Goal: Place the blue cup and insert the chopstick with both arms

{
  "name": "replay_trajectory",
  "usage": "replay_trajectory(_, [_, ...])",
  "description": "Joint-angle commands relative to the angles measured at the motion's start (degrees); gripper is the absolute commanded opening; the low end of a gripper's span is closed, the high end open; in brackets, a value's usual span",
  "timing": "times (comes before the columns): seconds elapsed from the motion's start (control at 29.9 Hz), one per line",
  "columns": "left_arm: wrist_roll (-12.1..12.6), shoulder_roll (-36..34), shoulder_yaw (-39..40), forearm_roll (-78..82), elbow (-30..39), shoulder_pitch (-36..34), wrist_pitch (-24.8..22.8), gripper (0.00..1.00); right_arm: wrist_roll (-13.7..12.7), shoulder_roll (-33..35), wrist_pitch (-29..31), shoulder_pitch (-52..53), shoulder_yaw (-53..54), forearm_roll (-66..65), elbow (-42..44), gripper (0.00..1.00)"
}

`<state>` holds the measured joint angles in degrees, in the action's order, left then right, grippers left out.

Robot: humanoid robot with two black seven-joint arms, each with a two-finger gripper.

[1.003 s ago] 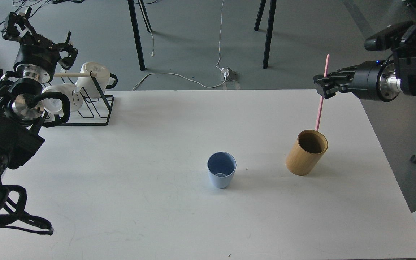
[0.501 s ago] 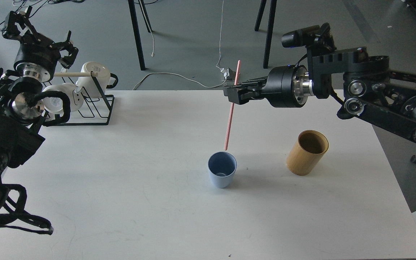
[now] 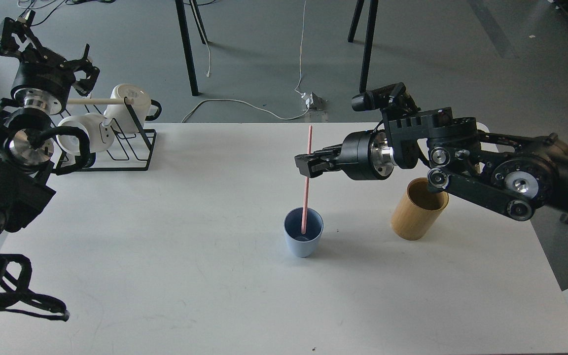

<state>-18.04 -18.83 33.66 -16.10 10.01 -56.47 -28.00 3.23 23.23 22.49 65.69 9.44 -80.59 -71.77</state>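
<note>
Gripping the chopstick (image 3: 306, 182), right gripper (image 3: 303, 164) dips it into blue cup (image 3: 303, 238).

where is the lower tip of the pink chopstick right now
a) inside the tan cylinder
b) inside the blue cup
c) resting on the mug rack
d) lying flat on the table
b: the chopstick, held near upright by the right gripper, runs down past the rim of the blue cup, and its lower tip shows against the cup's inside; the tan cylinder stands apart to the right.
</note>
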Motion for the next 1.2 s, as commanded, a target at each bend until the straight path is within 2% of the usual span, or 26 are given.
replay_trajectory(0.0, [0.02,-0.68,-0.09,0.02,0.01,-0.13,0.0,0.99,0.02,-0.02,0.01,-1.18,-0.03,-0.18,-0.03,0.02])
replay_trajectory(0.1, [0.02,-0.59,-0.09,0.02,0.01,-0.13,0.0,0.99,-0.06,-0.02,-0.08,-1.97,-0.03,-0.18,-0.03,0.1])
replay_trajectory(0.43, [0.02,-0.85,-0.09,0.02,0.01,-0.13,0.0,0.99,-0.07,0.59,-0.08,-2.85,0.23,0.0,-0.12,0.19])
replay_trajectory(0.53, [0.02,-0.77,-0.09,0.02,0.01,-0.13,0.0,0.99,-0.15,0.77,-0.17,-2.76,0.93,0.26,-0.39,0.28])
replay_trajectory(0.6, [0.02,-0.76,-0.09,0.02,0.01,-0.21,0.0,0.99,-0.15,1.55,-0.34,-2.59,2.5,0.79,-0.47,0.44])
replay_trajectory(0.67, [0.02,-0.76,-0.09,0.02,0.01,-0.22,0.0,0.99,-0.07,3.13,-0.17,-2.32,6.36,1.14,-0.56,0.66])
replay_trajectory(0.7, [0.02,-0.85,-0.09,0.02,0.01,-0.22,0.0,0.99,0.02,3.92,-0.17,-2.41,8.64,1.14,-0.56,0.8])
replay_trajectory(0.74, [0.02,-0.85,-0.09,0.02,0.01,-0.13,0.0,0.99,0.2,4.63,-0.17,-2.5,11.28,1.14,-0.39,0.98])
replay_trajectory(0.94, [-0.07,-0.77,-0.09,0.1,0.01,-0.22,0.0,0.99,0.29,7.44,0.01,-3.2,26.32,4.64,1.8,0.99])
replay_trajectory(1.17, [-0.07,-0.5,-0.18,0.28,0.09,-0.48,0.0,0.99,0.46,10.52,-0.43,-3.29,30.55,28.18,11.29,1.0])
